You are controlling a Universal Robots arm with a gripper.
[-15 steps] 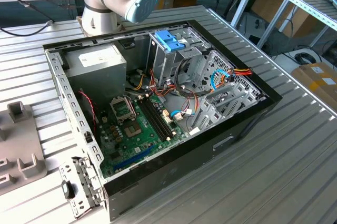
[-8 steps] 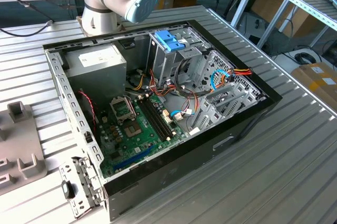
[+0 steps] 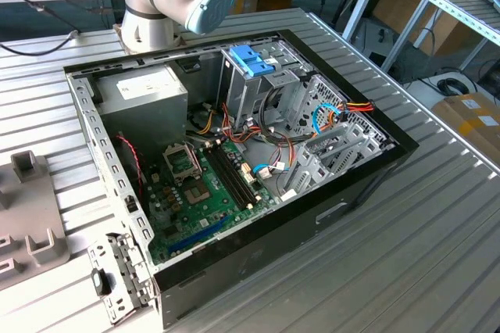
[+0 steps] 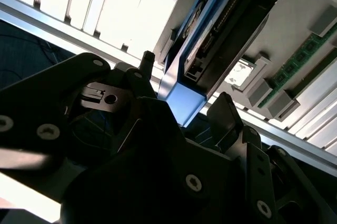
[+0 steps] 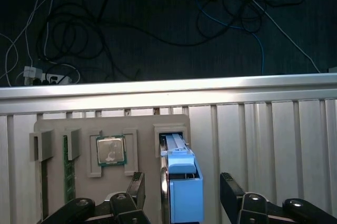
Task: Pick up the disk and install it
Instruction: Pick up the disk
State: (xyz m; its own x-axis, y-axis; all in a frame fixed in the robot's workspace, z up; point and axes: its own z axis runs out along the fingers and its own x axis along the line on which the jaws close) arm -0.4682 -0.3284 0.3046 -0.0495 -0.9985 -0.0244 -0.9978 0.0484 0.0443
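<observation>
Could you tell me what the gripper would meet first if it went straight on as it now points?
Probably the disk, standing in the grey tray's slot, between the gripper's open fingers; depth is unclear.

Soft, even overhead light fills the exterior view; the inside of the computer case (image 3: 176, 126) lies in mild shadow, and the ribbed metal table (image 3: 406, 270) has a pale sheen. In the second wrist view the table burns out to white glare behind the near-black gripper (image 4: 185, 81). In the first wrist view the floor (image 5: 158, 34) is dim, and a bright strip runs along the table's edge.
</observation>
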